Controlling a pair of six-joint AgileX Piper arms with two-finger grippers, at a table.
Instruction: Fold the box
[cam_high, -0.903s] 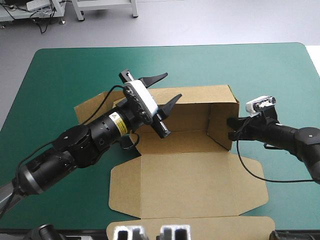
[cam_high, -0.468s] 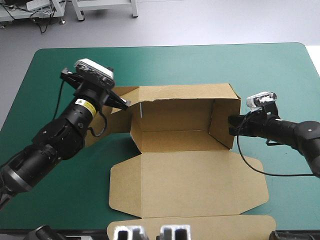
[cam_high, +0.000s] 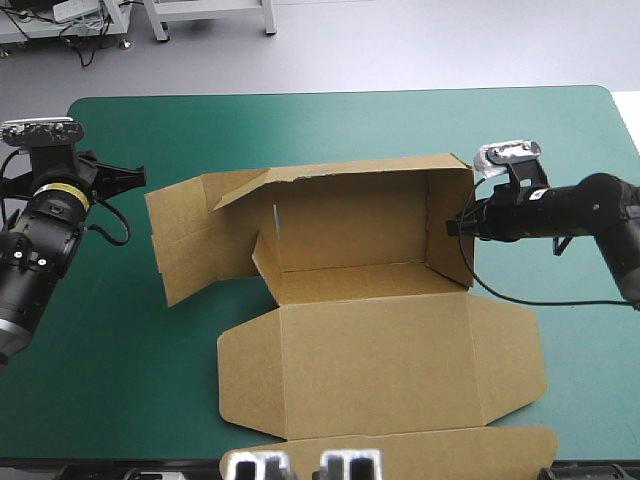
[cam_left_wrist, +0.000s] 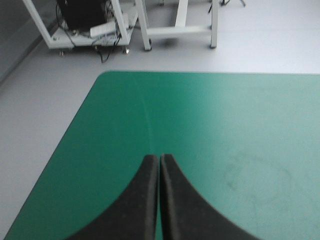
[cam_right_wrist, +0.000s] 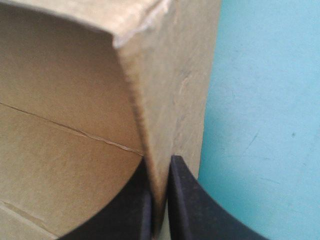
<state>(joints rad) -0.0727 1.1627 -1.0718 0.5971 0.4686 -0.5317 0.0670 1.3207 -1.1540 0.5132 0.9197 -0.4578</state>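
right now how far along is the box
Done: the box has its back wall up. In hand: the right gripper is shut on the raised right wall. To do: the left wall lies splayed outward, the lid is flat; the left gripper is shut, off the box.

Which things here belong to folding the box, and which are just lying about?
In the job: box, walls partly raised; right gripper, shut on its end wall; left gripper, shut, off the box.
Lying about: only the teal-green cover.
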